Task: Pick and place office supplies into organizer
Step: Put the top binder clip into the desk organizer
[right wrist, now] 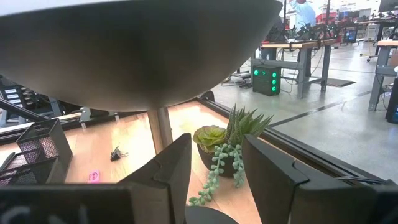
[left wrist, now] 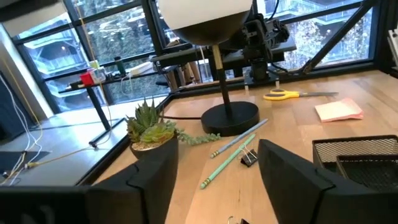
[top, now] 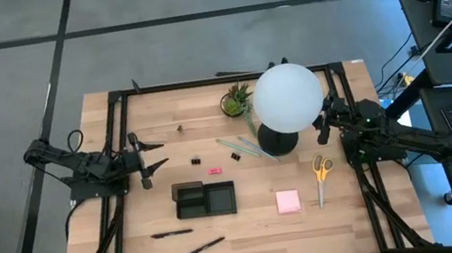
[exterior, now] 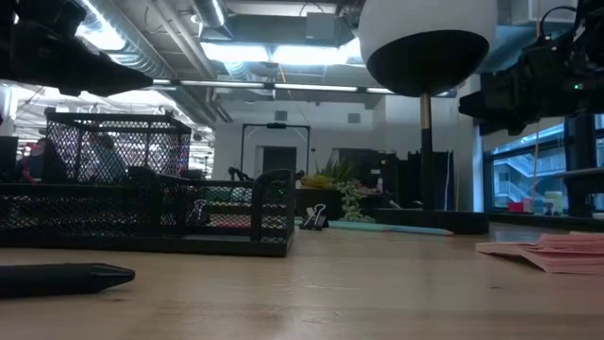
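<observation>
Black binder clip (top: pixel 198 159) lies on the wooden surface (top: pixel 251 230) just ahead of the left gripper (top: pixel 155 155), jaws open, empty; right gripper (top: pixel 323 126) open, empty, well apart.

lamp (top: pixel 287 99) looms over back right of table, blocks right gripper (top: pixel 325 125) | plant (top: pixel 236 100) beside it | bare wood between organizer (top: pixel 204 199) and pad (top: pixel 288 201)

Even overhead light falls on the bench (top: pixel 251 230), casting soft shadows. In the low view ceiling strips glare brightly while the near pen (exterior: pixel 61 278) sits dark and blurred. Window daylight backlights the left wrist view.
</observation>
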Robot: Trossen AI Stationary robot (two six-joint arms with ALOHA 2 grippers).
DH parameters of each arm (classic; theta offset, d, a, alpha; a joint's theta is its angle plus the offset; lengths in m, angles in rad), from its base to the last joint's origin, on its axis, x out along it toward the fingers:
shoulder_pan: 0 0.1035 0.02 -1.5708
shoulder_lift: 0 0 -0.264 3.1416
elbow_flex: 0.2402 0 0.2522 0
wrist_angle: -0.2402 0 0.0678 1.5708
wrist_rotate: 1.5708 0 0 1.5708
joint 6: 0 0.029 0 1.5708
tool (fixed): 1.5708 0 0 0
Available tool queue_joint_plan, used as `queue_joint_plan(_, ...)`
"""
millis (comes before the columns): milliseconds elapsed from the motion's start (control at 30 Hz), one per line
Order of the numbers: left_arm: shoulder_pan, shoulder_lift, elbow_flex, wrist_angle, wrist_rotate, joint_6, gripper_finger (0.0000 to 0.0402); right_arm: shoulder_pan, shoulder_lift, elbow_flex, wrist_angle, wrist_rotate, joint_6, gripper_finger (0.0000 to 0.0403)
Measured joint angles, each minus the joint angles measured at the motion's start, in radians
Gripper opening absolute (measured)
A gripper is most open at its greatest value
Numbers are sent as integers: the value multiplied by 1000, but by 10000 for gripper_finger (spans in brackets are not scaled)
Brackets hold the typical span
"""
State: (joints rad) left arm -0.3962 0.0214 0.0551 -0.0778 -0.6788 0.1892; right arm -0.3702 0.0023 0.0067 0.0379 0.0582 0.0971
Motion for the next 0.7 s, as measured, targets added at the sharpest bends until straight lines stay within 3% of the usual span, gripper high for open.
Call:
queue_joint_plan(100, 0, 0, 0, 0, -19, 10, 225, 0, 0, 0, 0, 0, 0, 145)
queue_joint_plan(333, 1, 18, 0, 0, -221, 9, 220, 0, 0, 0, 1, 1, -51, 145)
queue_joint_plan(467, 28, 76, 0, 47, -283, -43, 220, 0, 0, 0, 2, 1, -91, 145)
queue_joint_plan(600, 103, 169, 3, 168, -287, -117, 218, 0, 0, 0, 3, 1, -126, 145)
queue_joint_plan(700, 172, 267, 45, 170, -248, -161, 215, 0, 0, 0, 3, 1, -126, 145)
